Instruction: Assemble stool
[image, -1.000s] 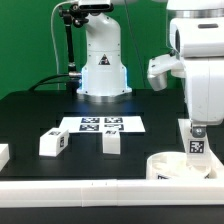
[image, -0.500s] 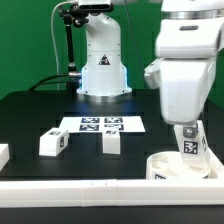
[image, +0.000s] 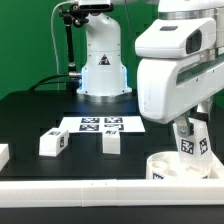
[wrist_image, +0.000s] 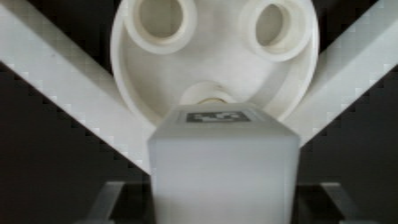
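Tagged white leg (image: 190, 148) standing in round seat (image: 160, 166)

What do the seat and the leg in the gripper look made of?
The seat looks like white plastic: a smooth matte surface with cleanly moulded round holes. The leg has the same white matte look, so it is probably plastic too, with plain flat faces and a black-and-white tag.

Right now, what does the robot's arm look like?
The arm is big, smooth and shiny white, made of chunky rounded shells with thin dark seams between them. At its end the small gripper looks grey, darker than the rest.
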